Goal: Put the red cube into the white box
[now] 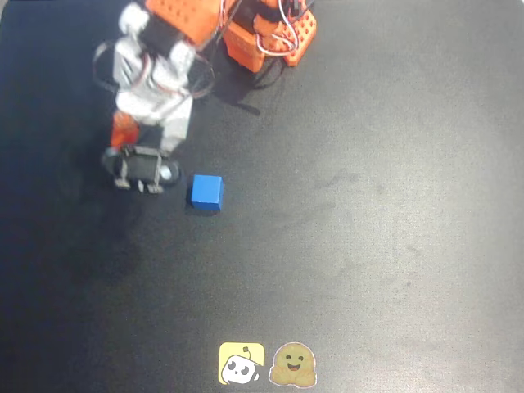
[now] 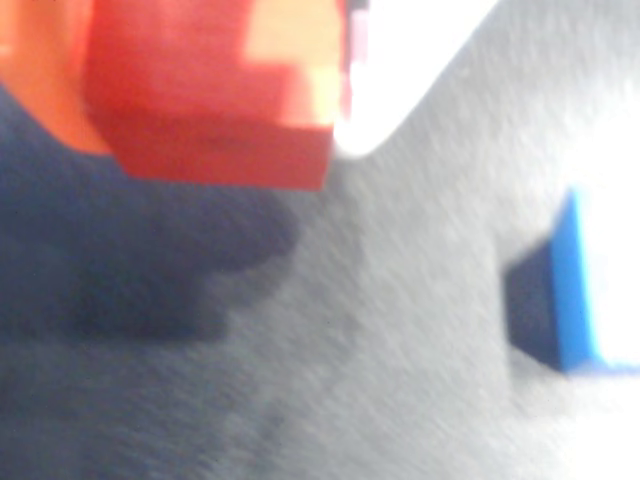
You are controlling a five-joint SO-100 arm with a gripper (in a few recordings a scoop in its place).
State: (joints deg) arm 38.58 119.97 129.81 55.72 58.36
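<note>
In the wrist view the red cube sits lifted above the dark mat, held between an orange finger on the left and a white finger on the right. My gripper is shut on it, and its shadow falls on the mat below. From overhead, my gripper hangs at the upper left, with the wrist covering the cube. The white box is out of view.
A blue cube rests on the black mat just right of my gripper; it appears as the blue cube at the right edge of the wrist view. The orange arm base stands at the top. Two stickers lie at the front edge.
</note>
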